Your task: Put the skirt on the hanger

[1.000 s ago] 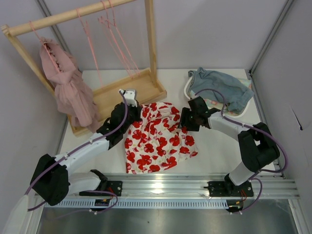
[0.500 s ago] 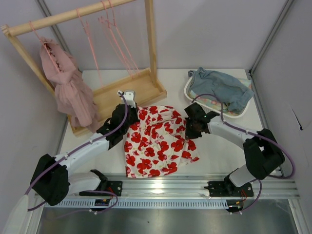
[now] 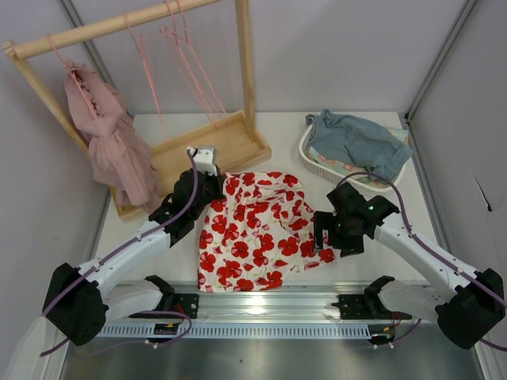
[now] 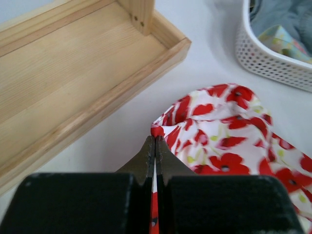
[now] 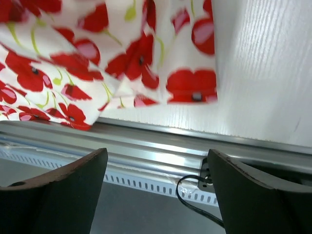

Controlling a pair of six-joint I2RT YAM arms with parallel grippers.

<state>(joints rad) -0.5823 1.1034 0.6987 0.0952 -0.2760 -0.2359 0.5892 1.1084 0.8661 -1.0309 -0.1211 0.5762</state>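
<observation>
While I looked down from above, the skirt (image 3: pixel 261 229) lay flat on the table. Its long axis ran from the rack (image 3: pixel 238 142) toward the near rail, narrower end far, I'd guess. Each hanger (image 3: pixel 147 71) hung well apart from it.

Left wrist view: the left gripper (image 4: pixel 155 141) was clamped on just a thin corner fold, so it might slip out on a lift.

Right wrist view: the right gripper (image 5: pixel 157 152) was spread wide and held nothing, so lifted like that, the skirt would probably dangle and bunch.

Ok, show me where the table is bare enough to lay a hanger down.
Best is the back strip between the wooden rack base and the basket. A smaller patch lies in front of the basket, though the right arm crosses its near side. The middle is taken up by the skirt.
</observation>
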